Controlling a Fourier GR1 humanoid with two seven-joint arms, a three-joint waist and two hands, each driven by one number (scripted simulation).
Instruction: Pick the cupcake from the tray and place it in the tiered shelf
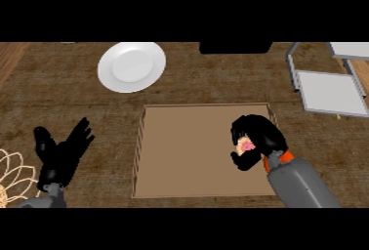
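Observation:
A pink-topped cupcake [246,145] shows between the curled fingers and thumb of my right hand [258,136], over the right part of the brown tray [187,156]. Most of the cupcake is hidden by the hand. The tiered shelf [328,90], grey-framed with pale shelves, stands at the far right of the counter, beyond and to the right of that hand. My left hand [61,151] rests open, fingers up, left of the tray.
A white plate [131,67] lies at the back, left of centre. A dark object [235,47] sits at the back edge. A pale wire basket [13,178] shows at the lower left corner.

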